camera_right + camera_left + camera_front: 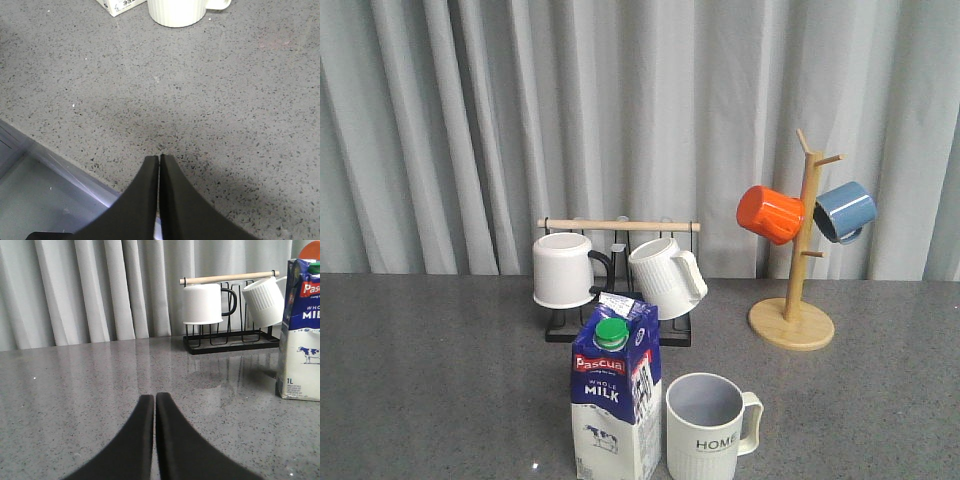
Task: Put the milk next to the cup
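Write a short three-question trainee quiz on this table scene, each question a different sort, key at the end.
1. True or false: the milk carton stands upright beside the HOME cup.
2. Multiple choice: what hangs on the wooden mug tree? A) two white mugs B) an orange mug and a blue mug C) nothing
3. Fill the blank: both the left pincer and the right pincer are ____ and hold nothing.

Key: 1 true; 2 B, the orange mug and blue mug; 3 shut.
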You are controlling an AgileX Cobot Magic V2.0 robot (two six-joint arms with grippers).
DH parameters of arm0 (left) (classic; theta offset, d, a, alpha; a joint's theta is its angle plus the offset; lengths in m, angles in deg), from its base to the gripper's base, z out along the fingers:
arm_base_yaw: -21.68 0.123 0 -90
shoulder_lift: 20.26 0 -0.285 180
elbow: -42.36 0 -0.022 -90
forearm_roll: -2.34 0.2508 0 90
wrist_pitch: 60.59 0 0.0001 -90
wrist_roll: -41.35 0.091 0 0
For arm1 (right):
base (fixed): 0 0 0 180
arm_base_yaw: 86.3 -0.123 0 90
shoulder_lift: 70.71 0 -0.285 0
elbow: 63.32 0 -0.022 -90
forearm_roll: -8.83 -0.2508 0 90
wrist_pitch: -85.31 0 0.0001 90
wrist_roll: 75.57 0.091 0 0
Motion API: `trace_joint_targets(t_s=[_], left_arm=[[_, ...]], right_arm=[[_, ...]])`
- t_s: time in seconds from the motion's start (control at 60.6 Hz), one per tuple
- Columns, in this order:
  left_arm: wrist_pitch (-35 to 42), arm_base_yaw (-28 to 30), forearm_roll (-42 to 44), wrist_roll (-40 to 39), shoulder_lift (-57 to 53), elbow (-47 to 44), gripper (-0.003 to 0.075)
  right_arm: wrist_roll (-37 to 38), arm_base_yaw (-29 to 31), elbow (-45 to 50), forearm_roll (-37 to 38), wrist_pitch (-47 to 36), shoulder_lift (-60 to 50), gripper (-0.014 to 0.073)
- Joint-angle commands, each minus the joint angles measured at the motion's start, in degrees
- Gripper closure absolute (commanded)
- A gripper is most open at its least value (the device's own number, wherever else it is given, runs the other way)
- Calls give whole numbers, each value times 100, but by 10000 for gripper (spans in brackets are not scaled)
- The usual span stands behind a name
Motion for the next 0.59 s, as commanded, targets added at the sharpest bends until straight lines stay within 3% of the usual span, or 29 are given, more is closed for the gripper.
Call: trace_joint_targets(t_s=[0.0, 0.578], left_arm=[[420, 0, -11, -40, -16, -121, 726], [420, 0, -11, -40, -16, -121, 726]], right_arm=[[-25, 21, -172, -64, -322, 18, 599], [-31, 21, -172, 4, -397, 18, 599]])
